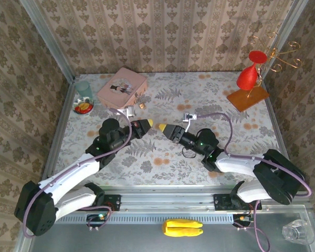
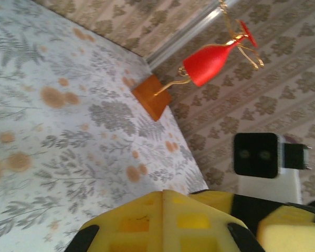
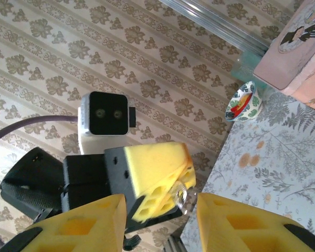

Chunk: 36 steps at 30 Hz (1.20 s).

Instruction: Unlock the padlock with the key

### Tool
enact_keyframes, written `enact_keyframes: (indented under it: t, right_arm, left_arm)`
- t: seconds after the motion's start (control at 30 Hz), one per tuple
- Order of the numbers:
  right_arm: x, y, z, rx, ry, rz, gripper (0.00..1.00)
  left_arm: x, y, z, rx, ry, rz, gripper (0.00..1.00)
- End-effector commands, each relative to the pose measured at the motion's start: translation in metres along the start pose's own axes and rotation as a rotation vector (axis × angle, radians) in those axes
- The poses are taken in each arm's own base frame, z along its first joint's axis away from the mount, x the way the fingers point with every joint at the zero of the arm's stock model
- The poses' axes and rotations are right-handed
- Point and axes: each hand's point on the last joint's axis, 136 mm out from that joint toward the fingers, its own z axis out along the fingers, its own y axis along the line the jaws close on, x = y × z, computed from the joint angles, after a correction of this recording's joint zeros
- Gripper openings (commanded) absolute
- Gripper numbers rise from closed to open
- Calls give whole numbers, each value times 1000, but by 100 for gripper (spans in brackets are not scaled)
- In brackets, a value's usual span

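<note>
My left gripper (image 1: 148, 124) points right over the middle of the table, its yellow fingers (image 2: 165, 210) pressed together. In the right wrist view a small silvery ring (image 3: 179, 195), apparently the key's head, sticks out of the left gripper's (image 3: 170, 184) tips. My right gripper (image 1: 161, 128) faces it tip to tip, a short gap away. It is partly open, its fingers (image 3: 79, 226) a little apart with nothing between them. A tiny brass-gold speck, seemingly the padlock (image 1: 142, 105), lies on the table by the near right corner of the pink tin (image 1: 123, 87).
A small bowl (image 1: 83, 107) with colourful contents and a green cup (image 1: 84, 88) stand at the far left. A red glass on a gold wire stand with a wooden base (image 1: 248, 97) is at the far right. Patterned walls close the table in.
</note>
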Motion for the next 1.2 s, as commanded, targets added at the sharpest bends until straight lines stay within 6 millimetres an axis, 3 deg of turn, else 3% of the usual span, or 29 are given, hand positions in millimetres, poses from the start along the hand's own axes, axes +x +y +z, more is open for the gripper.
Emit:
enact_keyframes:
  t: [0.0, 0.67, 1.17]
  right_arm:
    - [-4, 18, 10, -81, -1, 16, 42]
    - [11, 21, 17, -128, 73, 66, 30]
    - [9, 24, 18, -136, 71, 66, 25]
  left_arm:
    - [-13, -42, 2, 139, -26, 41, 0]
    - [-13, -52, 4, 150, -21, 33, 0]
    - [-17, -56, 8, 167, -15, -5, 0]
